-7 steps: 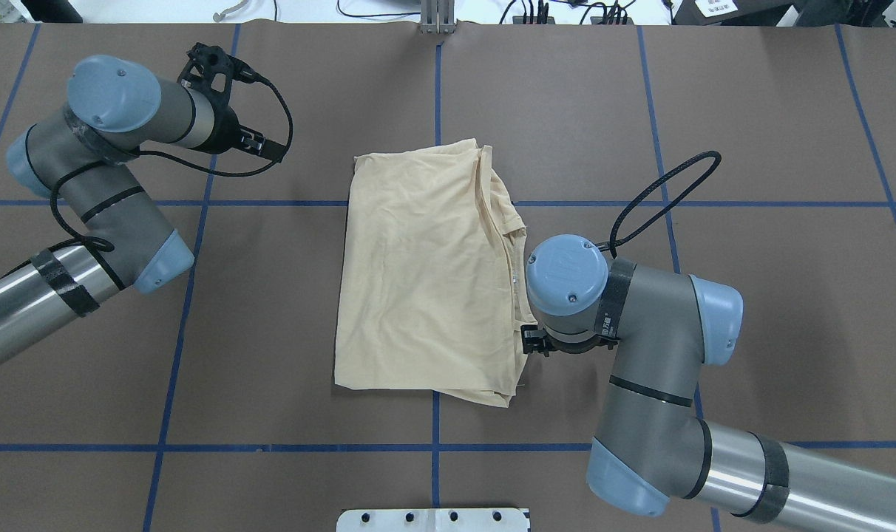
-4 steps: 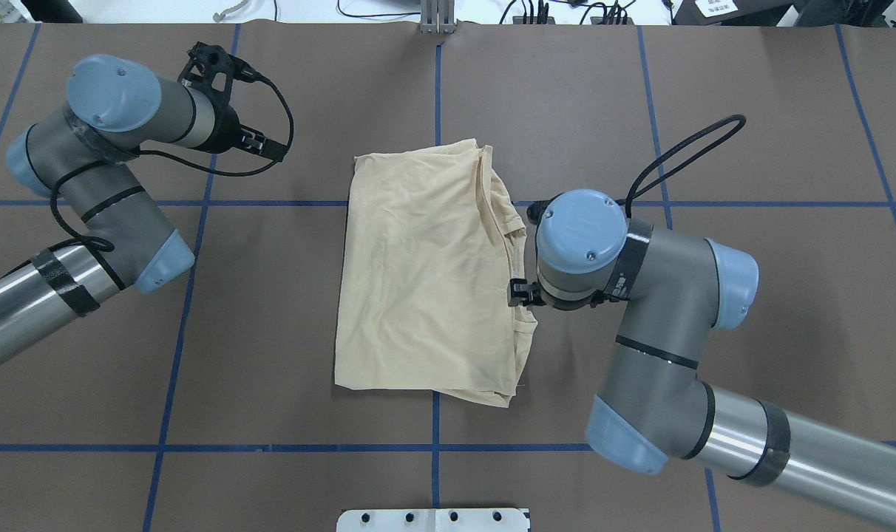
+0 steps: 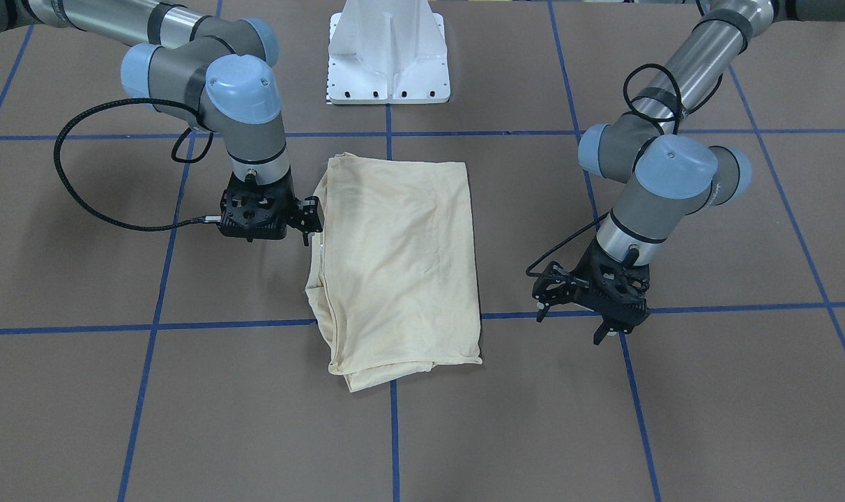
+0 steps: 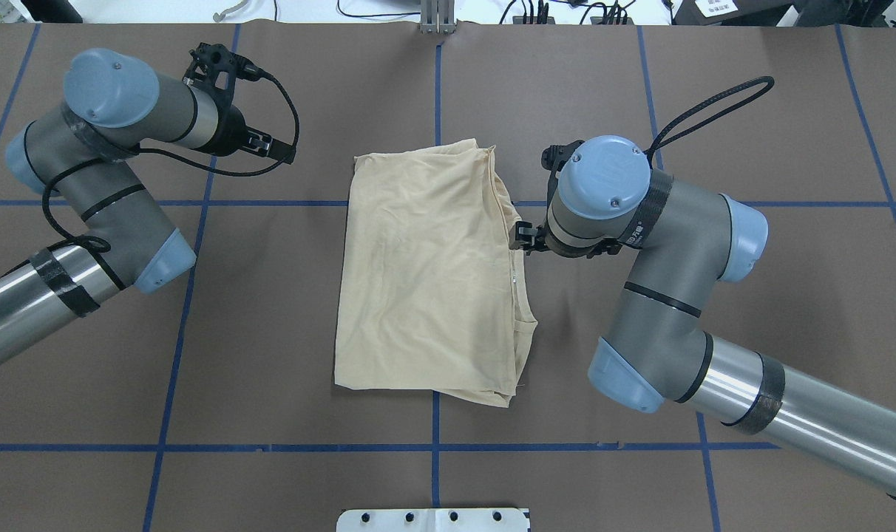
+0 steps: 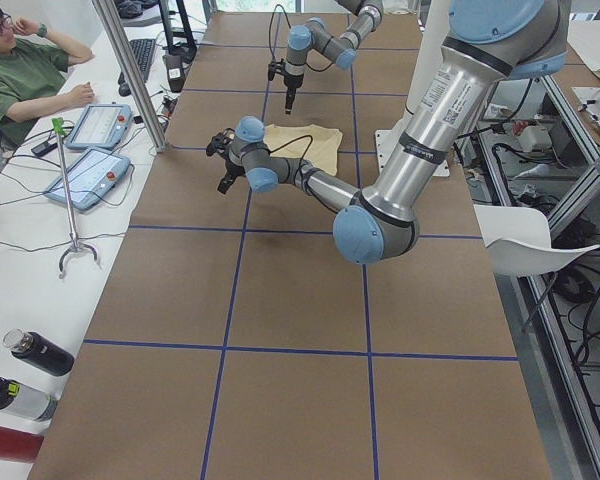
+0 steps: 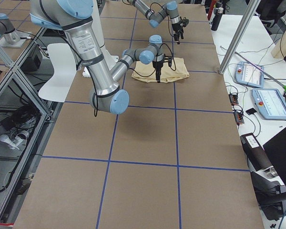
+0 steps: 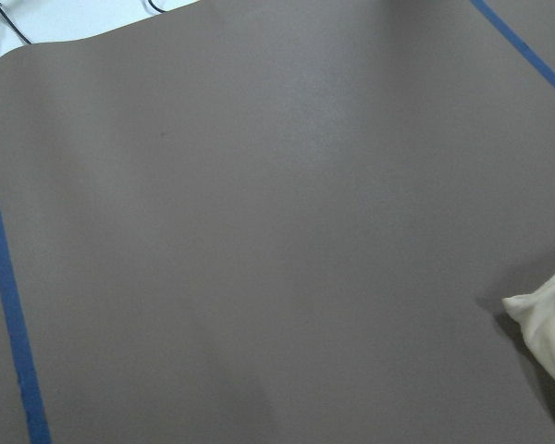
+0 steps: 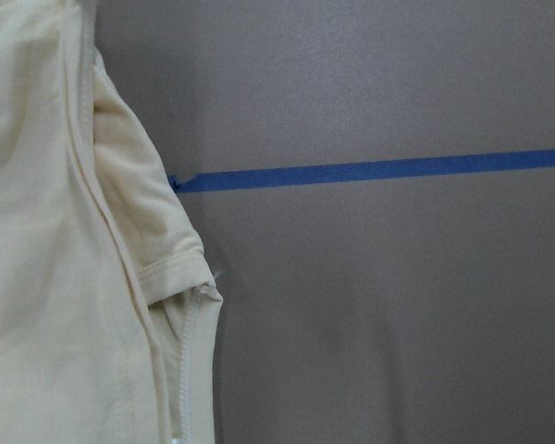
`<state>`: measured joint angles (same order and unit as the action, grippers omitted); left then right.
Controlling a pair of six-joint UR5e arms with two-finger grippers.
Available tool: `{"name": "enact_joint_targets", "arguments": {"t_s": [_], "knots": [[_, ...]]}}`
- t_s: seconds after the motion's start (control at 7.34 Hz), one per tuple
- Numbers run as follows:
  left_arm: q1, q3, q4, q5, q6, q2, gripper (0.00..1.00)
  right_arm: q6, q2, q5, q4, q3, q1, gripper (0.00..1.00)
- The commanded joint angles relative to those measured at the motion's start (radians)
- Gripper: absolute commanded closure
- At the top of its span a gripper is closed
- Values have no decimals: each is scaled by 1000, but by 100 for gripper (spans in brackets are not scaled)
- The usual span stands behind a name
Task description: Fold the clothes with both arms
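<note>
The cream-yellow shirt (image 4: 426,281) lies folded into a tall rectangle at the table's middle, plain side up, with the print hidden. It also shows in the front view (image 3: 401,258). Its folded, hemmed sleeve shows in the right wrist view (image 8: 180,370). My right gripper (image 4: 522,238) hangs at the shirt's right edge, about halfway along it (image 3: 312,222). Its fingers are wide open and hold nothing. My left gripper (image 4: 285,154) hovers over bare table far left of the shirt (image 3: 602,333), is wide open and is empty. A shirt corner (image 7: 550,324) shows in the left wrist view.
The white pedestal base (image 3: 387,49) stands at the robot's side of the table. Blue tape lines (image 4: 197,203) grid the brown table cover. An operator (image 5: 20,70), tablets (image 5: 90,150) and bottles (image 5: 35,352) are at a side bench.
My right gripper has moved along the shirt's right edge, away from the robot, from near the bottom corner to mid-edge. The shirt there still lies folded. My left arm has barely moved.
</note>
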<state>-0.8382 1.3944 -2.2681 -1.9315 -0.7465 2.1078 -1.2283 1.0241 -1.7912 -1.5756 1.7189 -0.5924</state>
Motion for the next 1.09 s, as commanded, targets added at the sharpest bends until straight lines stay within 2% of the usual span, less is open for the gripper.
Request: {"name": "enact_joint_targets", "arguments": {"t_s": [0.0,0.14,0.27,0.41,0.68,0.82,0.95], "knots": [[89,142,2,-21,-217,-73,0,-78,13,3,5,33,15,0],[147,223,4,-11,-300,-109,0,-152,19,19,3,63,57,0],[213,266,5,9,-383,-144,0,-202,22,89,3,100,119,0],[290,290,7,84,-445,-150,0,-241,40,107,3,131,158,0],[391,322,48,120,-534,-152,0,-257,51,107,3,157,174,0],[427,351,130,144,-547,-149,1,-257,53,107,3,157,175,0],[439,409,236,157,-547,-147,24,-257,53,107,3,157,175,0]]}}
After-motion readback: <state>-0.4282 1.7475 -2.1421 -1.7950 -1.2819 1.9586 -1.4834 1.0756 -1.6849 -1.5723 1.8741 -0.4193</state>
